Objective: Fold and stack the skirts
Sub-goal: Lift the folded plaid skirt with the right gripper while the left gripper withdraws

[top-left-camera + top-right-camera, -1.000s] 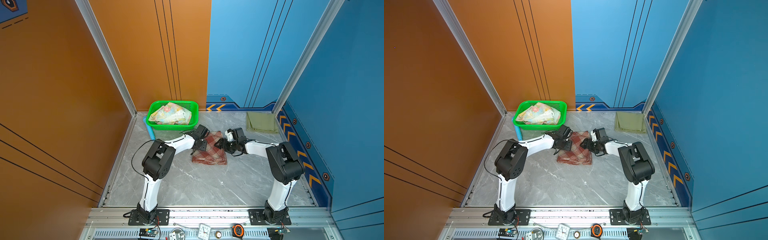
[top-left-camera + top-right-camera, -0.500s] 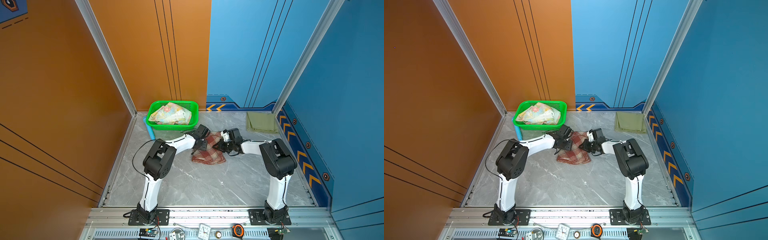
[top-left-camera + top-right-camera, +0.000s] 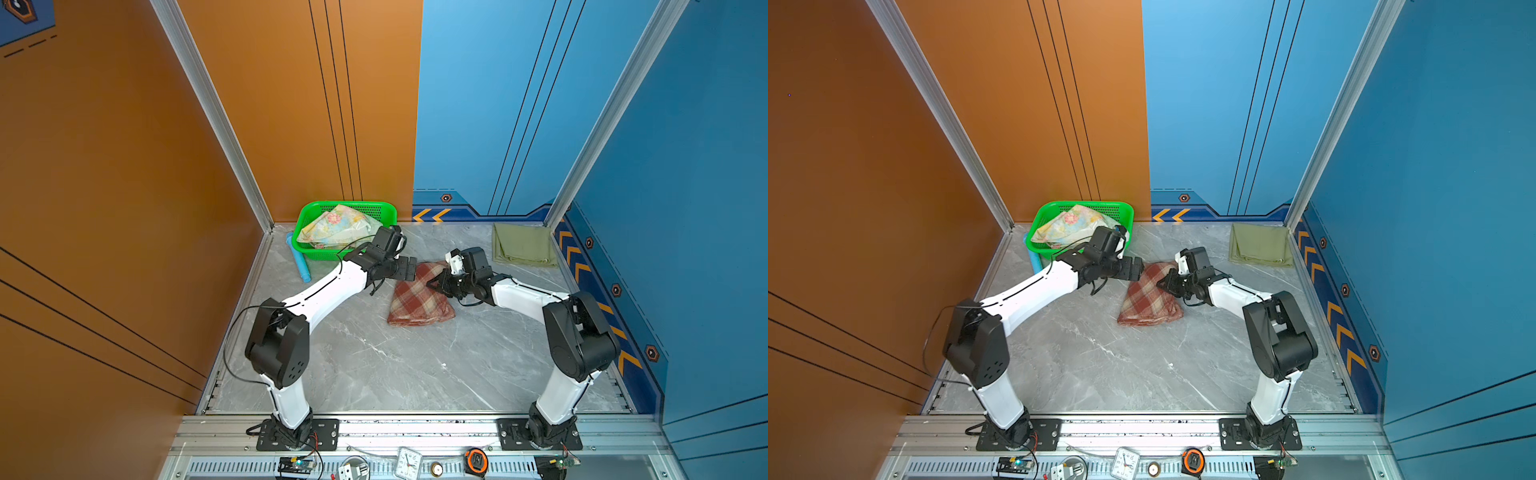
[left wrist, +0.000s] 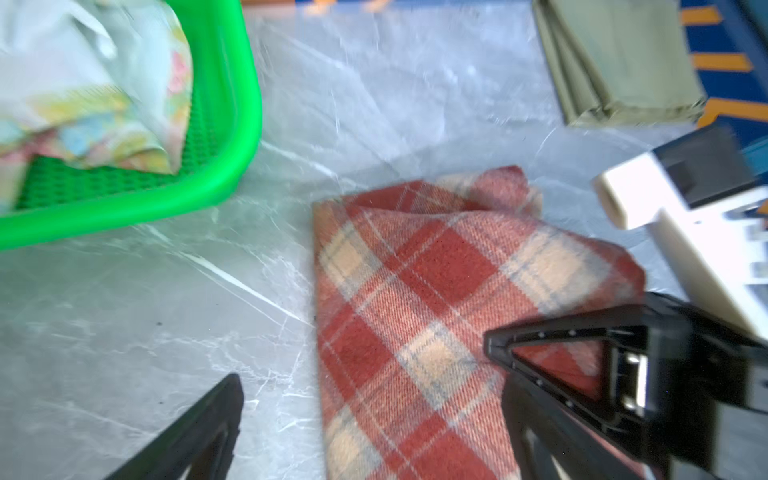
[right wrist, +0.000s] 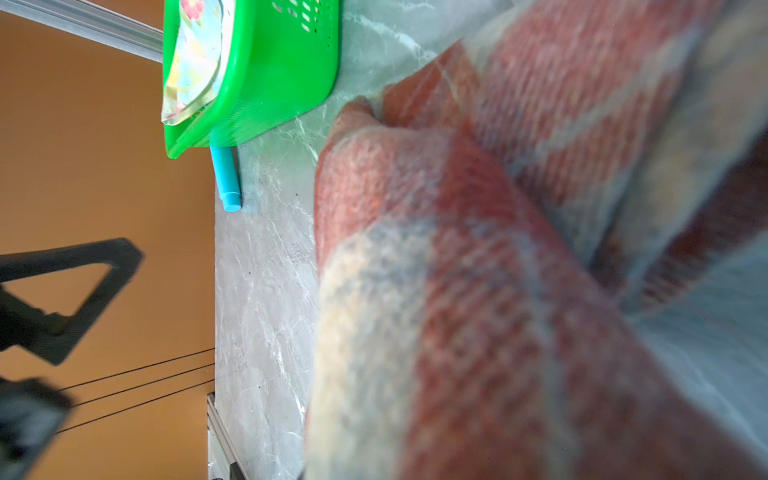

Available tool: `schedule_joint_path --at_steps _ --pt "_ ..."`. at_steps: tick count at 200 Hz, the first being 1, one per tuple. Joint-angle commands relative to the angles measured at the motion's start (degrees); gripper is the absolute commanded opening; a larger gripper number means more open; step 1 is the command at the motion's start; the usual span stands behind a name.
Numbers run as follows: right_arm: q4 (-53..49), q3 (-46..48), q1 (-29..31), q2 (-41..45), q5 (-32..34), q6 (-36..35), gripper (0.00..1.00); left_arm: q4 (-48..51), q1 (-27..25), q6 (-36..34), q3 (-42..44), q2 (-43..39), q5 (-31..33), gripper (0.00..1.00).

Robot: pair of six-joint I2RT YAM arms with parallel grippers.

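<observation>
- Grey marble tabletop [image 3: 374,365] between orange and blue walls; plaid skirt [image 3: 415,299] lies half-folded mid-table.
- Right gripper [image 3: 432,284] pinches its edge; left gripper [image 3: 410,268], spread wide, hovers beside it.
- Risk: held by one corner, the fold may slump or skew.

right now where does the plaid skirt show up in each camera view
Top view: plaid skirt near the centre, just below the middle.
Top view: the skirt again near the centre.
Left wrist: close up, a big share of the picture.
Right wrist: very close, blurred, over half the picture.
Shared landmark: green basket, in all four.
</observation>
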State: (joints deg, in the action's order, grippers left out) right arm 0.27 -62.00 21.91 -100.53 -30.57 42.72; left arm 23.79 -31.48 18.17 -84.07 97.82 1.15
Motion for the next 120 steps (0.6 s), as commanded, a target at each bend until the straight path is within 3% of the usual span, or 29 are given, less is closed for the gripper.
schedule_joint_path --at_steps 1,55,120 --pt "-3.67 -3.39 0.48 4.46 3.24 1.45 0.00 2.58 0.52 -3.16 1.08 -4.19 2.22 0.98" --pt "-13.60 -10.99 -0.41 9.58 10.24 4.87 0.00 1.30 1.74 -6.51 8.27 -12.86 1.85 0.98" --pt "-16.75 -18.64 -7.44 11.82 26.21 18.17 0.00 0.30 2.65 -8.02 9.08 -14.04 -4.47 0.98"
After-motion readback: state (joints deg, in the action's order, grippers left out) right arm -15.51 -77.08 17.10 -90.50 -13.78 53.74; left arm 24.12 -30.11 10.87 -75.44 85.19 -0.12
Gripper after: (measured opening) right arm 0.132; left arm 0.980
